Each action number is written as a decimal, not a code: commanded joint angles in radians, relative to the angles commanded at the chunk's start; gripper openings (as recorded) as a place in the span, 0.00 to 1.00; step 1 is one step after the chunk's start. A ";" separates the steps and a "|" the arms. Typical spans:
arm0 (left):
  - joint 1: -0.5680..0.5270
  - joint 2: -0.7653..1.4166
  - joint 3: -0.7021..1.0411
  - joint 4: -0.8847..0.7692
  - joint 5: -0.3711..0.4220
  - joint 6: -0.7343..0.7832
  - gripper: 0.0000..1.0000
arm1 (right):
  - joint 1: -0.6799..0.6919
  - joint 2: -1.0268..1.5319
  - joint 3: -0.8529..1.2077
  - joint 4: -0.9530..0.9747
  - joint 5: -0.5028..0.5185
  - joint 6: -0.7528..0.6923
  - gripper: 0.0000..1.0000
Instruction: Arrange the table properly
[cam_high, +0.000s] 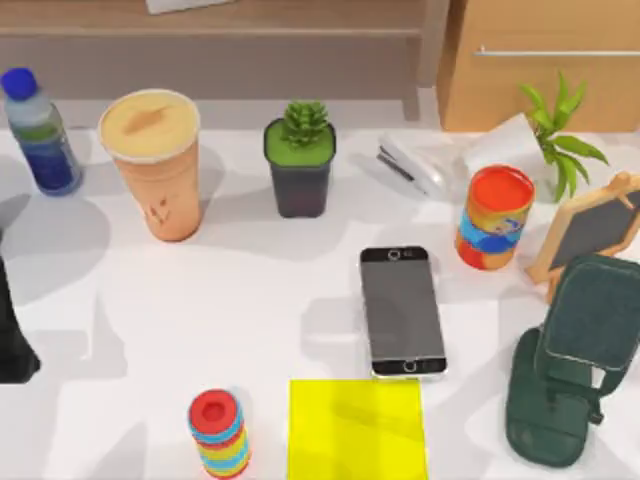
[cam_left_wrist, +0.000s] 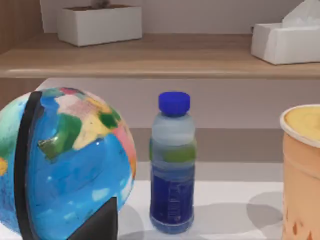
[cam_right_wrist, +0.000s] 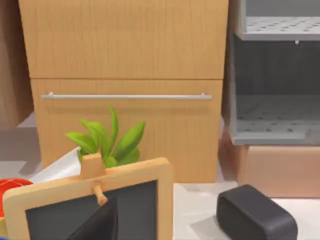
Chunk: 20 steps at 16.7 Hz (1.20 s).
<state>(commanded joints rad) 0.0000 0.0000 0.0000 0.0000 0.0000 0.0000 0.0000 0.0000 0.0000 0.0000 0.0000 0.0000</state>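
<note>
White table crowded with small objects, an arm waiting at each side.

Top view: the table (cam_high: 260, 300) fills the frame. The left arm (cam_high: 12, 340) is at the left edge, a dark green phone stand at lower right. One each: bottle (cam_high: 38, 135), cup (cam_high: 155, 165), potted succulent (cam_high: 300, 160), can (cam_high: 494, 218), phone (cam_high: 402, 310), yellow mat (cam_high: 357, 430), chalkboard (cam_high: 590, 230). Likely risk: reaching for the phone could clip the tall can or chalkboard nearby.
Left wrist view: the left gripper (cam_left_wrist: 97, 225) is low before one globe (cam_left_wrist: 65, 160); a swing could topple the bottle beside it. Grip cannot be told.
Right wrist view: the right gripper (cam_right_wrist: 97, 225) is before the chalkboard; grip cannot be told.
</note>
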 joint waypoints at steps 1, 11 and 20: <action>0.000 0.000 0.000 0.000 0.000 0.000 1.00 | 0.000 0.000 0.000 0.000 0.000 0.000 1.00; 0.000 0.000 0.000 0.000 0.000 0.000 1.00 | -0.052 0.460 0.352 -0.325 0.001 -0.180 1.00; 0.000 0.000 0.000 0.000 0.000 0.000 1.00 | -0.135 1.309 0.920 -0.845 0.004 -0.469 1.00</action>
<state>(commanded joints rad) 0.0000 0.0000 0.0000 0.0000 0.0000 0.0000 -0.1353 1.3091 0.9196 -0.8446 0.0036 -0.4693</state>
